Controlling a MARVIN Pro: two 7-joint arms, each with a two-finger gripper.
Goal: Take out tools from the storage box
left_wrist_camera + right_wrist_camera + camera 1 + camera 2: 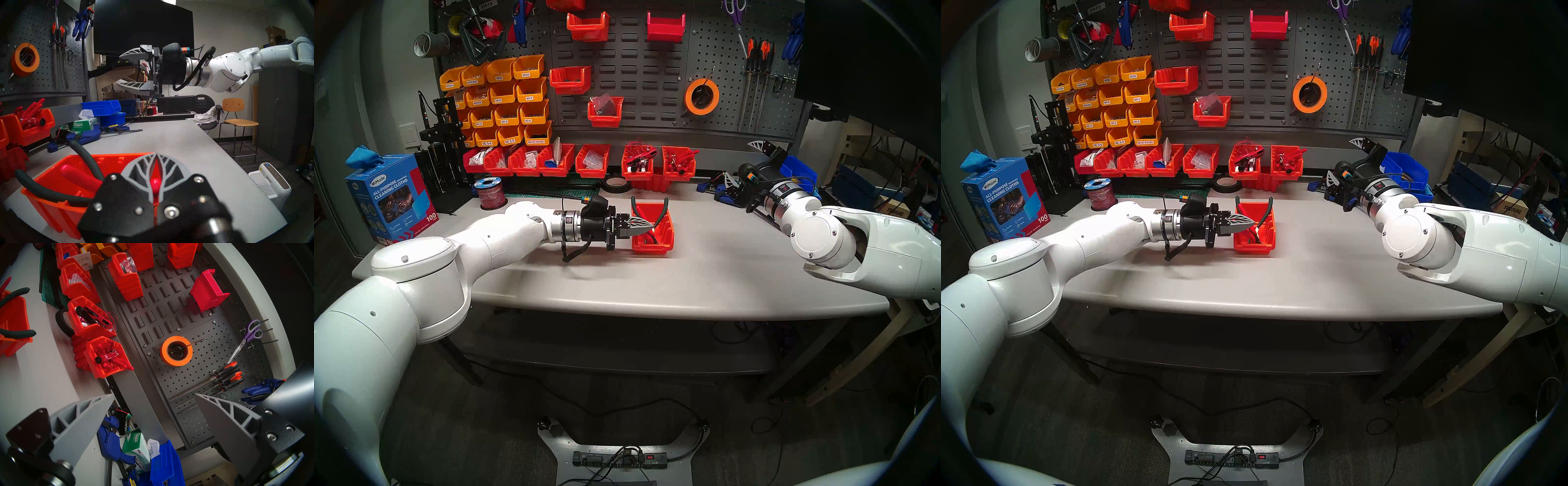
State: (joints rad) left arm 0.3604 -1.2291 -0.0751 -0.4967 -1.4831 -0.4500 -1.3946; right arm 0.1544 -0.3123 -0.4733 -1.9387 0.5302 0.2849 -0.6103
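The red-orange storage box (668, 232) (1269, 237) stands mid-table. Dark-green-handled pliers (664, 204) (85, 157) (17, 292) stick up out of it, handles spread over the rim. Red-handled flush cutters (76, 173) (1255, 232) lie inside. My left gripper (651, 226) (1255, 222) (156, 157) reaches into the box from the left, shut on one red handle of the cutters, whose rounded end shows between the fingers. My right gripper (743, 163) (1344, 159) (119, 71) (154, 394) hangs open and empty above the table's back right, far from the box.
Rows of red bins (595, 163) line the back edge under yellow bins (504, 98) on the pegboard. Blue bar clamps (81, 137), a tissue box (85, 124) and blue bins (799, 171) crowd the back right. A wire spool (490, 195) and a cloth box (390, 197) stand at left.
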